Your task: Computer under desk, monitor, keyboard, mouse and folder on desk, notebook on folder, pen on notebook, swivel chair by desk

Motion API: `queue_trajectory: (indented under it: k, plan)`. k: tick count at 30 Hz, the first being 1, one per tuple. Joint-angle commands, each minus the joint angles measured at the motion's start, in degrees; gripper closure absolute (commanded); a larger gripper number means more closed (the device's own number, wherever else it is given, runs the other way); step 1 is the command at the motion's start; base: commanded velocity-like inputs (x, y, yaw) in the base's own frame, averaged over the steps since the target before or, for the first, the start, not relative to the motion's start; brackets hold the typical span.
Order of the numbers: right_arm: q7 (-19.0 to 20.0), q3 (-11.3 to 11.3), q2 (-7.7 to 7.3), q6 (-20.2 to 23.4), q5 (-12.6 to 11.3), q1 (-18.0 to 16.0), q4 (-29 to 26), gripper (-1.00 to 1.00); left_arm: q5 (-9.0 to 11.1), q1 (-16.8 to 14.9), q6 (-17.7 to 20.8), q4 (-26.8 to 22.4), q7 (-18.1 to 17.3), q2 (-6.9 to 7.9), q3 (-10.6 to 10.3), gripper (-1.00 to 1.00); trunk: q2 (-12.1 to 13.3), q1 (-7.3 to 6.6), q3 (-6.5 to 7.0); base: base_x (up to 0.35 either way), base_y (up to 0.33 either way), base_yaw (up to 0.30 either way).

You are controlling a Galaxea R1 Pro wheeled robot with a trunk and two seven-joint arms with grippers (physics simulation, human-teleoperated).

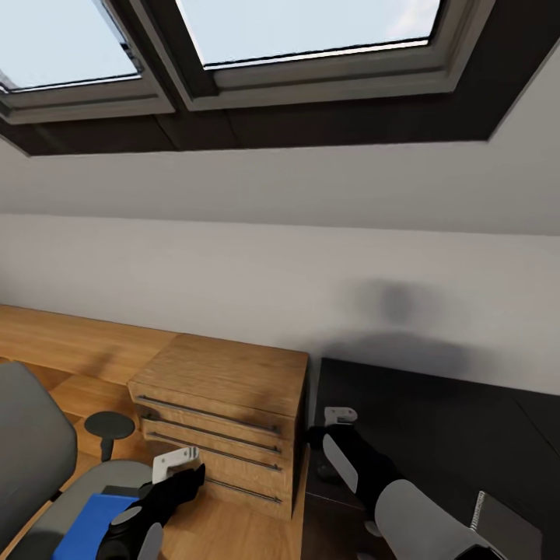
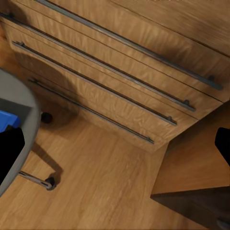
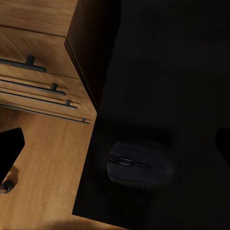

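The dark mouse [image 3: 139, 165] lies on the glossy black desk [image 1: 435, 420] near its left edge. My right gripper [image 3: 115, 143] hangs open above it, a dark fingertip [image 3: 10, 148] at each side and nothing held. That right gripper [image 1: 340, 416] sits over the desk's left end. The grey swivel chair [image 1: 31, 443] stands at lower left with the blue folder [image 1: 89, 517] on its seat. My left gripper [image 1: 175, 463] is open and empty above the floor between chair and dresser. A dark spiral notebook [image 1: 509, 533] rests on the desk at lower right.
A light oak dresser [image 1: 225, 373] with long bar handles stands between chair and desk, tight against the desk's side. The chair's seat [image 2: 19, 105], folder corner [image 2: 7, 120] and a caster [image 2: 48, 182] appear beside the dresser drawers [image 2: 120, 62]. Skylights sit above the sloped wall.
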Motion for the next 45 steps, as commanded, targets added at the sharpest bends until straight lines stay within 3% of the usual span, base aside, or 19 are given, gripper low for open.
queue_trajectory:
  k: [1, 28, 45]
  plan:
    - [-0.6, 0.4, -0.05, 0.2, -0.6, -0.1, -0.1, -1.00, 0.6, 0.0, 0.2, -0.1, 0.4, -0.02, 0.0, -1.00, -0.5, 0.25, -0.29, 0.000, 0.000, 0.000]
    - [-0.7, -1.1, -0.28, 1.9, -0.6, -0.1, 2.0, -1.00, 0.6, -0.1, 0.2, 0.0, 0.4, -0.11, -0.2, -1.00, -11.3, 6.18, -5.14, 0.000, 0.000, 0.000]
    - [-1.6, -1.6, -1.80, 3.7, -0.6, -0.3, 2.0, -1.00, 0.6, -0.1, 0.2, 0.0, 0.4, -0.14, -0.1, -1.00, -18.2, 9.91, -8.19, 0.000, 0.000, 0.000]
